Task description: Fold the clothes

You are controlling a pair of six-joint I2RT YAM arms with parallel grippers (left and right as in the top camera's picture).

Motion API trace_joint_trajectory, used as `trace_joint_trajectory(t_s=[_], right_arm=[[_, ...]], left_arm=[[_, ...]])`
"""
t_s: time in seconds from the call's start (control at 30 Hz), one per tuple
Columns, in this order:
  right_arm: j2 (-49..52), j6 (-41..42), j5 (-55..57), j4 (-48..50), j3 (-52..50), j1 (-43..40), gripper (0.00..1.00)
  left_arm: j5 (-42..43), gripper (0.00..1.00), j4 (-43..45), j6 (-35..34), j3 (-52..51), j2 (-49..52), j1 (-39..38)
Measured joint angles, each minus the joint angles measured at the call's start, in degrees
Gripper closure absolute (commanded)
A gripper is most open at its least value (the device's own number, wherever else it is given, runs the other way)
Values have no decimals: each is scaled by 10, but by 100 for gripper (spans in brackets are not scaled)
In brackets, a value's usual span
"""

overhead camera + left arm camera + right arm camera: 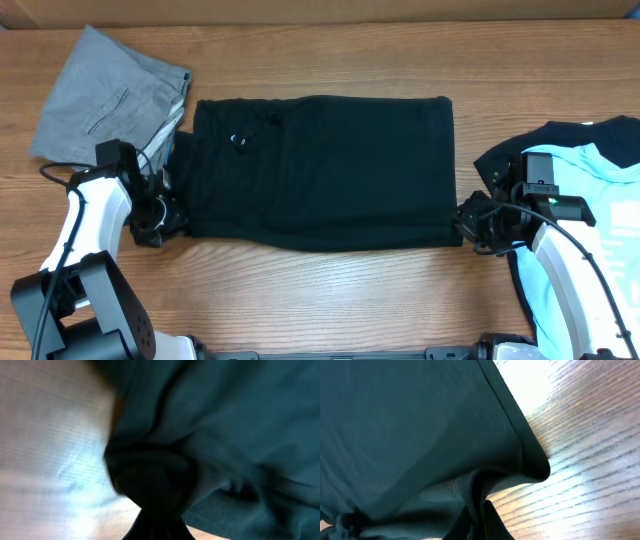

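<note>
A black garment [320,170] lies spread flat across the middle of the table, folded into a wide rectangle. My left gripper [165,215] is shut on its front left corner. The left wrist view shows bunched dark cloth [165,485] pinched right at the jaws. My right gripper [468,222] is shut on its front right corner. The right wrist view shows the cloth's hem [470,485] drawn up between the fingers [480,520] over the wood.
A grey folded garment [105,95] lies at the back left, just behind my left arm. A light blue garment [590,190] lies at the right edge, partly under my right arm. Bare wood runs along the front.
</note>
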Motion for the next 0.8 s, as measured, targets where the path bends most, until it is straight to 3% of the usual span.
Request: trace_joint_trajectory(t_s=[0.23, 0.57, 0.8], right_arm=[[19, 16, 0, 64, 0, 0, 96], [75, 19, 0, 162, 0, 0, 96], [76, 19, -4, 217, 0, 0, 96]], left_arm=[[84, 96, 94, 16, 2, 0, 0], [132, 91, 184, 26, 2, 0, -1], [139, 92, 189, 26, 2, 0, -2]])
